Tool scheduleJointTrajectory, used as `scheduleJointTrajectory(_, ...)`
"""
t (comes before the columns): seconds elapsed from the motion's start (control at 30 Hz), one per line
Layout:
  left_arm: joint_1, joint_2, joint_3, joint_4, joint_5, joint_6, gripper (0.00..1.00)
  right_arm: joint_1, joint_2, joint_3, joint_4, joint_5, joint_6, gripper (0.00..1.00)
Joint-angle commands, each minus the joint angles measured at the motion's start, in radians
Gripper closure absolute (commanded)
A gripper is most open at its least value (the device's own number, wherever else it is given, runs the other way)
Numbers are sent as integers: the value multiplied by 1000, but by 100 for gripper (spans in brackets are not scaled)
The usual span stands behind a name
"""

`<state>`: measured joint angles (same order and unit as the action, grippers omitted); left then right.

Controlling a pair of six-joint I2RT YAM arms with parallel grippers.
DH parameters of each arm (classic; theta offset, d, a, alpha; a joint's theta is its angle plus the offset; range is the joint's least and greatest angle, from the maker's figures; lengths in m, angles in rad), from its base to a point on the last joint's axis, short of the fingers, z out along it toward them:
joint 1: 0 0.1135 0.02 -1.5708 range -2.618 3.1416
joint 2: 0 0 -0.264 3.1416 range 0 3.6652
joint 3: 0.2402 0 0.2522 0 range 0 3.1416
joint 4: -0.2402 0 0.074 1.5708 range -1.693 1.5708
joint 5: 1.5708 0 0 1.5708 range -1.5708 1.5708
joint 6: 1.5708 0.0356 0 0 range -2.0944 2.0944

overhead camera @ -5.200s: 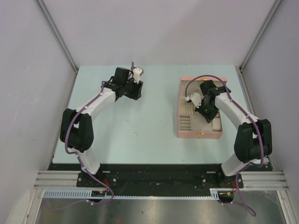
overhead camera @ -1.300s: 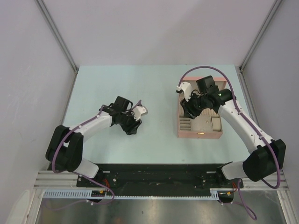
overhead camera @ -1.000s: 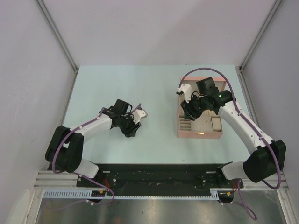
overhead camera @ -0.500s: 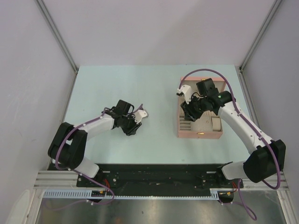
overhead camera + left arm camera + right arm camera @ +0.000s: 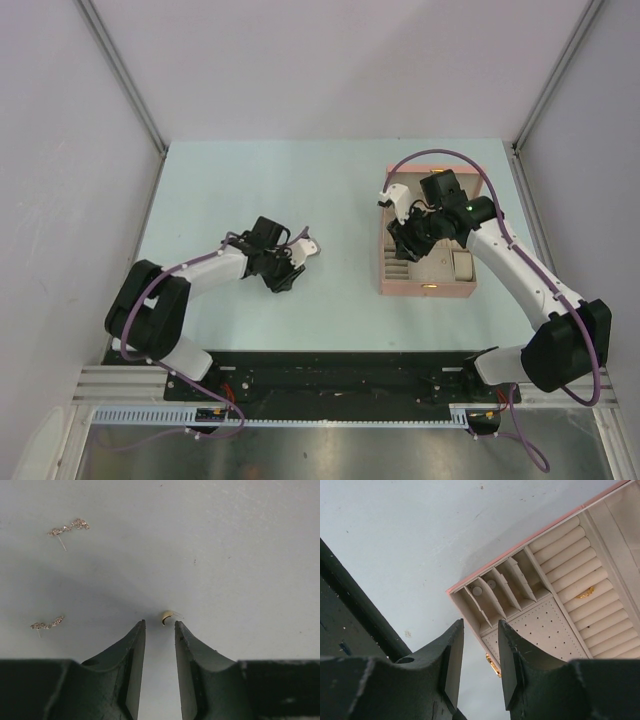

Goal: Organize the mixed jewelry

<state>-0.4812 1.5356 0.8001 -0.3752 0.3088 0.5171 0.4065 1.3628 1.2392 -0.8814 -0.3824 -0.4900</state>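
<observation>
In the left wrist view a tiny cream curved piece of the mixed jewelry lies on the table just beyond my left gripper. The jaws stand open with a narrow gap and nothing between them. Two sparkly chain pieces lie to its left. From above, the left gripper points down at mid-table. My right gripper hovers open and empty over the pink box's near corner. A gold ring sits in the ring rolls, and two pale round pieces sit in slots.
The pink box lies open on the right half of the table, its gold clasp on the front edge. A perforated cream panel sits beside the slots. Grey walls close in the table on three sides.
The left gripper's jaws have narrowed and it has moved well across and lower over the small pieces. The right arm has risen and moved across, and its shut gripper has partly opened.
</observation>
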Motion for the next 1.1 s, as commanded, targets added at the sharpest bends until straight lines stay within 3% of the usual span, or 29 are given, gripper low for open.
scheduleJointTrajectory(0.0,-14,12,-12,30,-2,24,66,5,-31,-7,22,2,2,62)
scheduleJointTrajectory(0.53,-22,35,-21,45,12,15,88,5,-34,-18,25,8,1,63)
scheduleJointTrajectory(1.07,-22,5,-6,39,65,-22,100,5,-30,-24,22,8,-4,63)
